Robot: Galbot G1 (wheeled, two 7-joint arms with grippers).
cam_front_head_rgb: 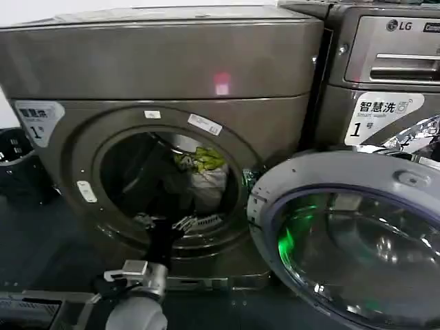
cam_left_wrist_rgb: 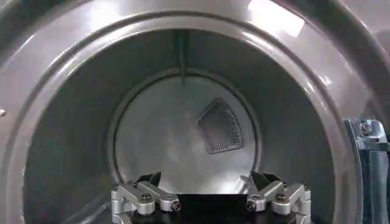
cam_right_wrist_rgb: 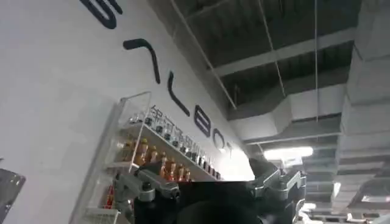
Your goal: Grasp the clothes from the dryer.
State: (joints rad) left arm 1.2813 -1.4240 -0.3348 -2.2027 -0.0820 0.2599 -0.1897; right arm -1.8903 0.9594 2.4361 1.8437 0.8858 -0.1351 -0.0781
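Left gripper (cam_front_head_rgb: 165, 221) open at dryer (cam_front_head_rgb: 165, 103) mouth; clothes (cam_front_head_rgb: 205, 172) beyond, apart.

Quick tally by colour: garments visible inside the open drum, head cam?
Yellow-green garment: 1
White garment: 1
Total: 2, lying together in the dryer drum, with the left pincer open at the porthole's lower rim.
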